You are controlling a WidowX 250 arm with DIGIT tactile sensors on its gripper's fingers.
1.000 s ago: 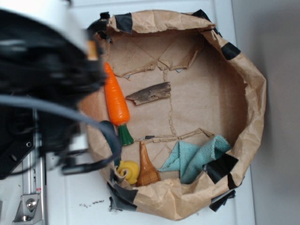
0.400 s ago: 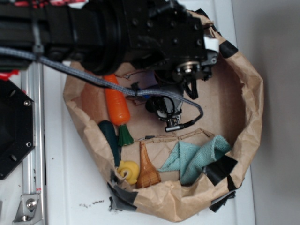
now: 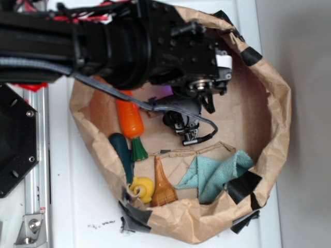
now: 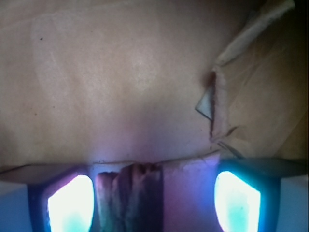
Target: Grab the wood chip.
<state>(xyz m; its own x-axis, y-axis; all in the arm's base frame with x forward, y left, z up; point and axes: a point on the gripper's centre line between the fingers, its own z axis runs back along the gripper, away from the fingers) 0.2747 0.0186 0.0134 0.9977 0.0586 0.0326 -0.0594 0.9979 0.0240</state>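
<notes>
In the wrist view the wood chip (image 4: 128,198), a rough grey-brown sliver lit purple, lies on the brown paper floor between my two glowing fingertips. It sits close to the left fingertip (image 4: 70,203), with a wide gap to the right one (image 4: 236,200). My gripper (image 4: 153,193) is open and straddles the chip without clamping it. In the exterior view the black arm and gripper (image 3: 173,103) hang over the middle of the paper bag and hide the chip.
The crumpled paper bag wall (image 3: 274,119) rings the work area. An orange toy carrot (image 3: 129,116) lies just left of the gripper. An amber bottle-shaped toy (image 3: 163,186), a yellow toy (image 3: 142,188) and a teal cloth (image 3: 217,173) lie along the near side. Torn paper flaps (image 4: 217,96) stick up ahead to the right.
The arm swung in from the left over the bag and now covers the wood chip. Since 0.4 s ago it has shifted slightly left and lower.
</notes>
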